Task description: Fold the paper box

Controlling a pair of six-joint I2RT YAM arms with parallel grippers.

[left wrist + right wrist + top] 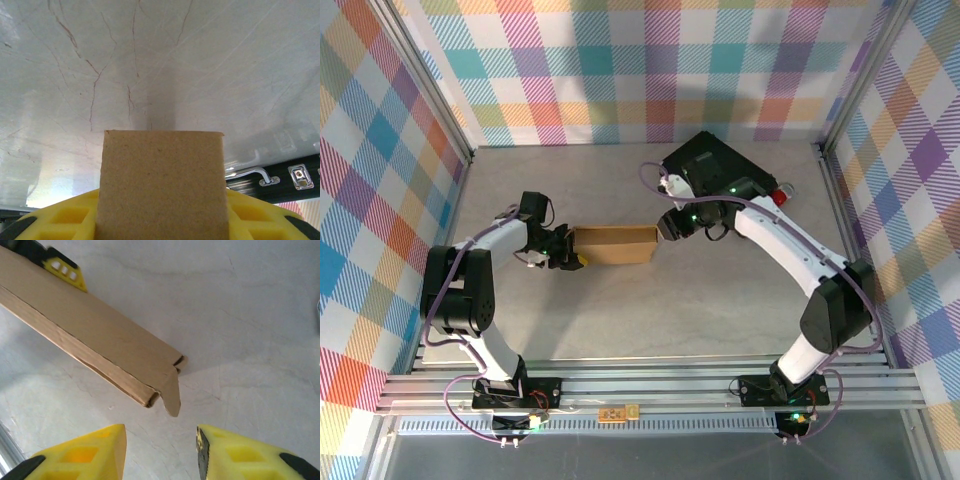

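On the left, the left gripper reaches in from the left side of the tabletop and is clamped on the left end of the paper box. From its wrist camera, the brown cardboard stands squarely between the two yellow fingers, which press against it on either side.

The box is a long, flat, partly folded piece of plain brown board. It sits about the middle of the tabletop, a touch left of centre, with its length running left to right. Whether its underside rests on the surface or is held just off it, I cannot tell.

At its right end a small flap sticks out loose, bent away from the body of the box.

Just beyond that end is the right gripper. In its own camera its yellow fingertips stand spread apart with bare table between them. They grasp nothing, and the flap lies just ahead of the tips, not touching them.

Further right, toward the far right corner of the tabletop, a black case lies partly under the right arm. Its metal handle shows in the left wrist view.
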